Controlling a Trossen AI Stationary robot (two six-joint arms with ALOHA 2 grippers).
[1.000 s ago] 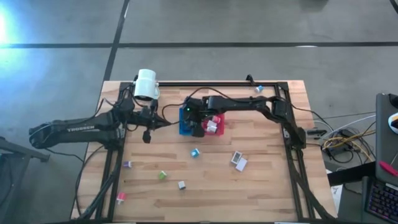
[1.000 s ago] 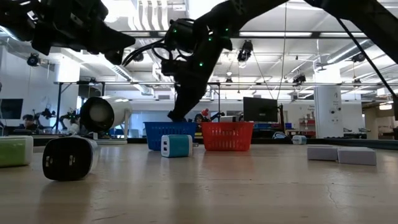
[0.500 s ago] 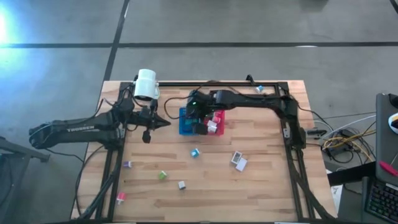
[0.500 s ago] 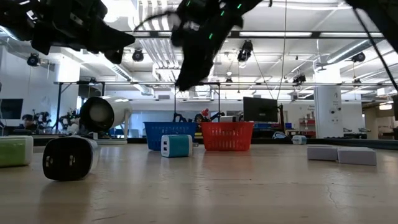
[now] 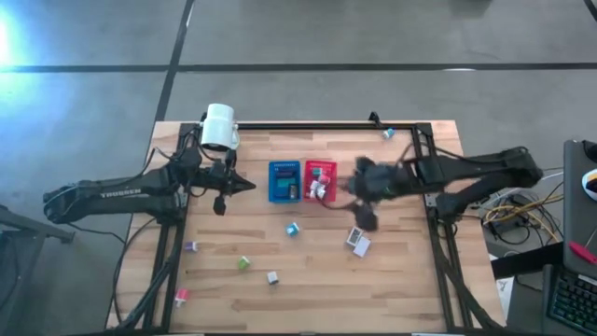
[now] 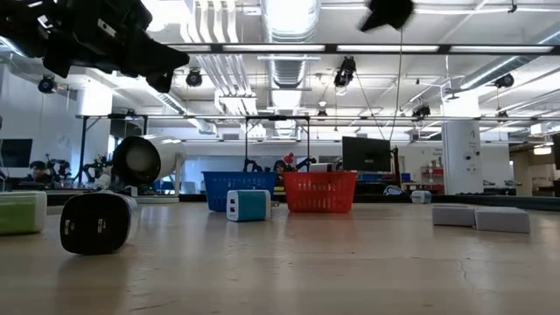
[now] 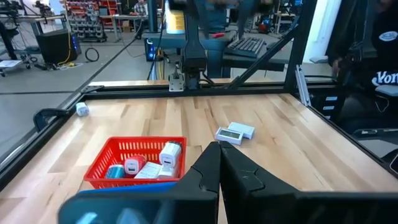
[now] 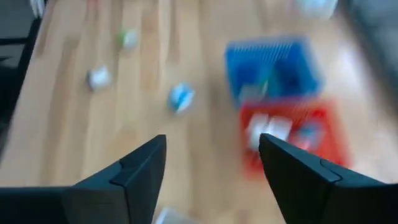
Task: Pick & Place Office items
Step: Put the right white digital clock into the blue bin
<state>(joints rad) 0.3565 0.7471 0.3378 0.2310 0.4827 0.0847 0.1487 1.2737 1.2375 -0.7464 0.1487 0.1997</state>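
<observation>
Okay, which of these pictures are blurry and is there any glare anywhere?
High view: the right gripper and its forearm are smeared by motion, the left gripper is crisp, and a bright glare patch sits on the floor at the left edge. Right wrist view: everything is motion-blurred, the blue bin and red bin only soft shapes. Low view: ceiling lights blow out white.

Small office items lie scattered: a teal block (image 5: 293, 229) near centre, two white pieces (image 5: 357, 241) touching at four o'clock from it, a green one (image 5: 243, 263) and a grey one (image 5: 272, 277) toward six, purple (image 5: 191, 246) and pink (image 5: 181, 296) toward eight.
</observation>
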